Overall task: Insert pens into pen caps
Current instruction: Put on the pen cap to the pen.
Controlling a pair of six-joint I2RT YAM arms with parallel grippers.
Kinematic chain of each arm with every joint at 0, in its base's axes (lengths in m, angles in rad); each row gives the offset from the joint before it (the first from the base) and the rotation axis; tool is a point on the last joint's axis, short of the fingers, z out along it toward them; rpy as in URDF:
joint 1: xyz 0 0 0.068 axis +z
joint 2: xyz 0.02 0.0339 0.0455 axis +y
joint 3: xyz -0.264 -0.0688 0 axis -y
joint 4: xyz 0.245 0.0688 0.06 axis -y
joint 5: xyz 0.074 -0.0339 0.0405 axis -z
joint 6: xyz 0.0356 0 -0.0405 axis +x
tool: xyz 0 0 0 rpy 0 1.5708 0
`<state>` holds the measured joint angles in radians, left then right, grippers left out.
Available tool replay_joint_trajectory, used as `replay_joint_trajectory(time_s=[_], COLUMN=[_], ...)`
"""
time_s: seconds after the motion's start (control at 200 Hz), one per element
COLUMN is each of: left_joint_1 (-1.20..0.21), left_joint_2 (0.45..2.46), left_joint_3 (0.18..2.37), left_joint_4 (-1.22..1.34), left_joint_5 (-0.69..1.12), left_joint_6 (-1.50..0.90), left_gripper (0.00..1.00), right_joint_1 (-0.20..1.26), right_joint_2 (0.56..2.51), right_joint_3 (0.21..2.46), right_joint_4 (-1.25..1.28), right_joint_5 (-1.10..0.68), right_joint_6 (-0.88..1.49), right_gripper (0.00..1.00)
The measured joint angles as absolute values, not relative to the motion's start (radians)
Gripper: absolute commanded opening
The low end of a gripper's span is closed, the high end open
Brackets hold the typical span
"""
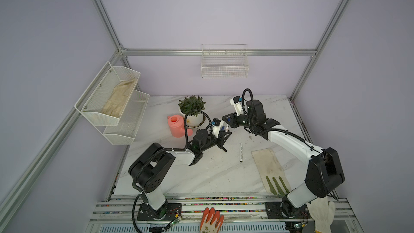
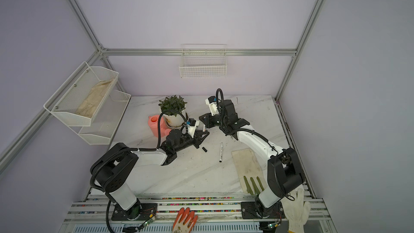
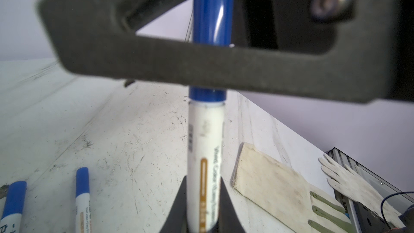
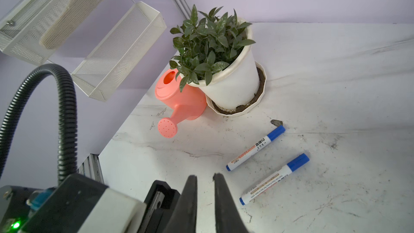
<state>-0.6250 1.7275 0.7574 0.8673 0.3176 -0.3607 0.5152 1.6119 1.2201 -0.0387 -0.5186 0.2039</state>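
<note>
My left gripper (image 3: 202, 180) is shut on a white pen (image 3: 205, 144), held above the table. A blue pen cap (image 3: 212, 10) sits on the pen's far end. My right gripper (image 4: 205, 175) has its jaws shut to a thin slit with that cap between them. In the left wrist view its dark fingers (image 3: 201, 70) cross in front of that cap. Two more blue-capped pens (image 4: 255, 147) (image 4: 274, 179) lie on the table. A black-ended pen (image 1: 241, 152) and a loose black cap (image 2: 204, 149) lie near the middle, seen in both top views.
A potted plant (image 1: 192, 110) and a pink watering can (image 1: 178, 125) stand at the back left of the table. A beige glove (image 1: 270, 169) lies at the right. Orange (image 1: 211, 219) and white (image 1: 322, 214) gloves rest on the front rail. Mesh shelves (image 1: 112, 99) hang on the left wall.
</note>
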Motion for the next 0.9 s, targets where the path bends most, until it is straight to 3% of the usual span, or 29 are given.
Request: replay_joint_trajectory(time_s=[0.23,0.48,0.9], left_joint_1=[-0.598,-0.601,-0.629], left_joint_2=[1.737,1.742,1.921], left_joint_3=[0.781,0.835,1.032], left_joint_4=[0.813,0.731,0.754], left_joint_5=[0.343,0.255,0.193], left_joint_6=[-0.261,-0.041,-0.04], left_gripper=[0.0,0.0,0.0], right_joint_1=[0.502,0.483,0.434], right_joint_2=[1.631,1.639,1.674], right_joint_3=[1.206,1.208,1.215], right_joint_4=[-0.01,-0.005,0.06], right_joint_5=[-0.539,-0.569,-0.521], right_joint_6=[0.198,0.188,0.164], right_gripper=[0.0,0.0,0.0])
